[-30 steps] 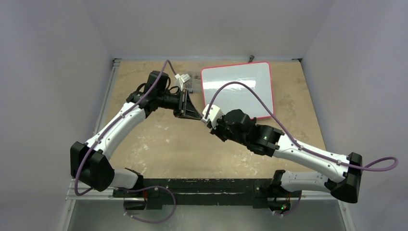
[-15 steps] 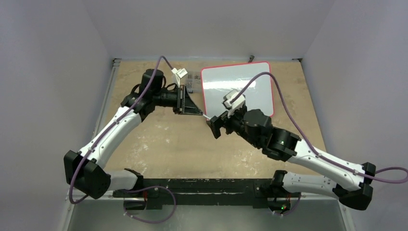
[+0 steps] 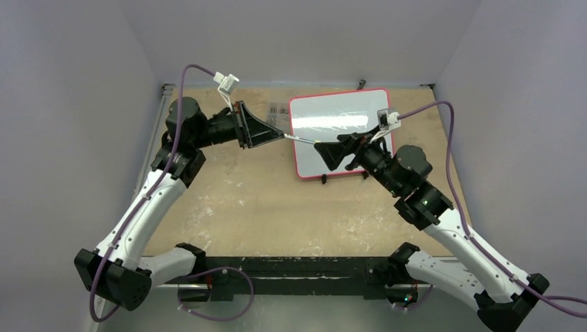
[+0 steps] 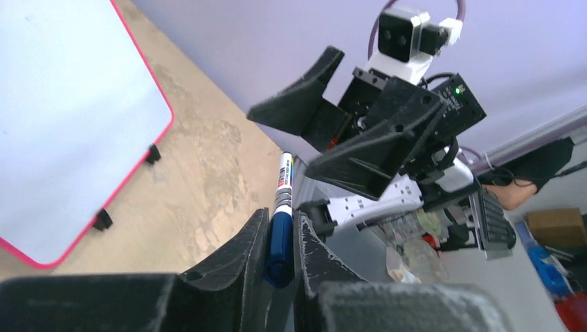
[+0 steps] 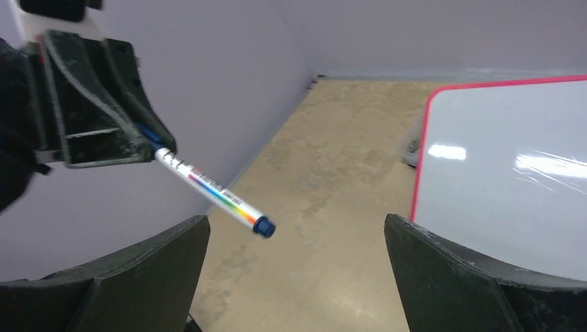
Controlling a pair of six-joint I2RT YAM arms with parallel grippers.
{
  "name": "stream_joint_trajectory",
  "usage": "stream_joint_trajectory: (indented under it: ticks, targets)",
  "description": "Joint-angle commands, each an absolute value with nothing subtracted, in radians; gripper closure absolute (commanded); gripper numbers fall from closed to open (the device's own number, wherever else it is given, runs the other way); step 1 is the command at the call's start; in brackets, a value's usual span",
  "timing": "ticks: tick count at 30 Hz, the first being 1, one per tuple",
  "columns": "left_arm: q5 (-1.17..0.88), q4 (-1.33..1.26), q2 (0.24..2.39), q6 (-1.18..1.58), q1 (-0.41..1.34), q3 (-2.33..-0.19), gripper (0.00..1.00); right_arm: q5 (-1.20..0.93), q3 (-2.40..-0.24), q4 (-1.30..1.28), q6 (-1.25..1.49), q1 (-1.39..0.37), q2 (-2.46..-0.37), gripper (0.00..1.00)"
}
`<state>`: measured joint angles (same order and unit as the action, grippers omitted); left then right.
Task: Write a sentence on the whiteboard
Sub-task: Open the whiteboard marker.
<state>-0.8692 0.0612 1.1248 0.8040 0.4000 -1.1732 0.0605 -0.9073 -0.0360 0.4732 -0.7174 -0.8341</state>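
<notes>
**Entry: marker pass between arms, board blank**

**Step in hand.** Preparation, by my reading: no writing has begun. The left fingers [image 4: 242, 256] are pinched on the blue end of the marker [image 5: 214, 190] and hold it out in the air, its free end pointing at the other arm. The right fingers [image 5: 138, 277] are spread wide, facing that free end and not touching it. It looks like a hand-over or an uncapping. Which end carries the cap cannot be told.

**Task's thing, location.** The whiteboard [image 3: 332, 114] sits on the table [image 3: 242, 200] toward the far side, right of centre, close to the back wall. From above, the right fingers hang over its near-left part. Its face shows only glare, and none of the sentence is on it.

**Next move calls for.** Probably the right fingers should line up with the marker's long axis, slide around the free end of the barrel and close squarely on it. The left fingers should let go or pull back only once that hold is firm. The barrel is slim and smooth, so an off-centre pinch could let it twist or drop.

**Count.**
- Whiteboard: one, red-framed.
- Board feet [image 4: 102, 220]: two seen, black, on one edge.
- Marker: one, with a white body and a rainbow band.
- Arms: two, each with one pair of fingers.
- Words written: none visible.
- Small grey item [image 3: 277, 114]: one, just left of the board, too small to identify.
</notes>
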Motion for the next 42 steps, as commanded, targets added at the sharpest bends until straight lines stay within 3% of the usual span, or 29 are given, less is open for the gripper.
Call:
stream_joint_trajectory:
  ticks: [1, 9, 33, 42]
  targets:
    - [-0.910, -0.237, 1.112, 0.932, 0.312, -1.126, 1.00, -0.246, -0.879, 0.128, 0.677, -0.619, -0.830, 0.01]
    - [-1.013, -0.703, 1.117, 1.198, 0.256, -0.967, 1.00, -0.449, -0.801, 0.353, 0.811, -0.584, -0.870, 0.01]
    - [-0.890, -0.540, 1.078, 1.108, 0.319, -0.924, 1.00, -0.458, -0.778, 0.648, 0.948, -0.630, -1.049, 0.01]
    - [-0.900, -0.473, 1.074, 1.081, 0.334, -0.932, 1.00, -0.462, -0.806, 0.732, 0.983, -0.642, -1.135, 0.15]
